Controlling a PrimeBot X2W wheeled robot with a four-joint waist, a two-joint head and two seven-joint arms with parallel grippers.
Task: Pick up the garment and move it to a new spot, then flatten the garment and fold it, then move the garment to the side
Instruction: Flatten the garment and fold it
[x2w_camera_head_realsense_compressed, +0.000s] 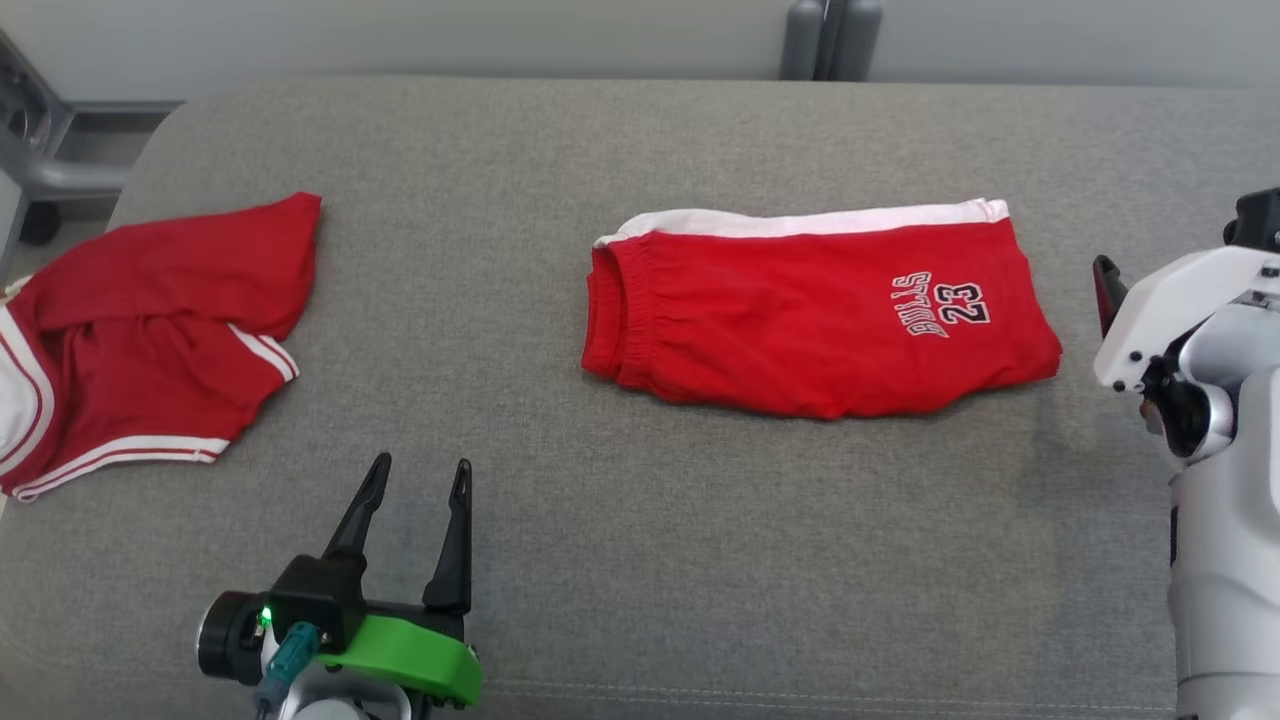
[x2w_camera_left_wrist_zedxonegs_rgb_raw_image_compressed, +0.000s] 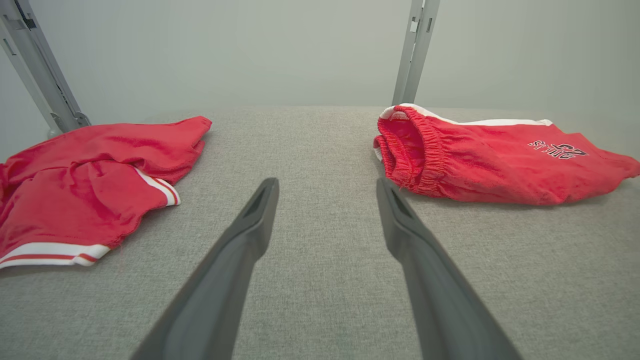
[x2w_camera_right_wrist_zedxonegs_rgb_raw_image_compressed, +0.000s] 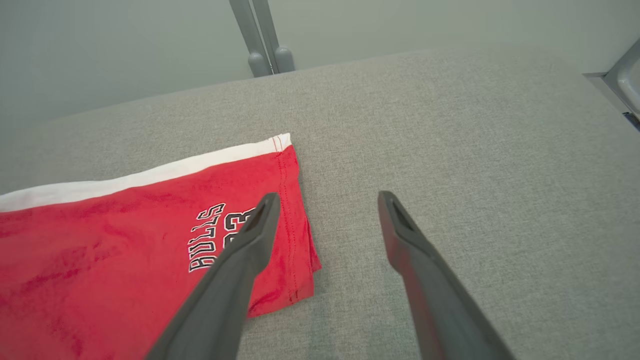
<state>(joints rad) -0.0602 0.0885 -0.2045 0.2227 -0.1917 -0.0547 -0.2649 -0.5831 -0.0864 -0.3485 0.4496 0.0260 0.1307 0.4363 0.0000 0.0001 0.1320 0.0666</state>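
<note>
The red shorts (x2w_camera_head_realsense_compressed: 800, 320) lie folded on the grey cloth surface (x2w_camera_head_realsense_compressed: 640, 560), a little right of its middle, with a white stripe (x2w_camera_head_realsense_compressed: 800, 222) along the far edge and the gathered waistband (x2w_camera_head_realsense_compressed: 610, 310) turned toward the robot's left. The lettering "BULLS 23" (x2w_camera_head_realsense_compressed: 940, 305) sits near the leg end on the right. Well apart from them, at the left edge of the surface, rests a crumpled red jersey (x2w_camera_head_realsense_compressed: 150, 330) with white and red trim. The left gripper (x2w_camera_head_realsense_compressed: 421, 463) is low at the near side, between the two garments and touching neither; its two dark fingers are spread apart with nothing between them. The right gripper (x2w_camera_right_wrist_zedxonegs_rgb_raw_image_compressed: 327, 196) is near the shorts' leg end, fingers likewise spread wide and holding nothing (in the right wrist view one finger crosses in front of the hem and the lettering, but whether it touches the cloth cannot be told). In the head view its pale arm shows at the right edge, just beside the shorts. A grey upright post (x2w_camera_head_realsense_compressed: 830, 40) stands behind the far edge of the surface
</note>
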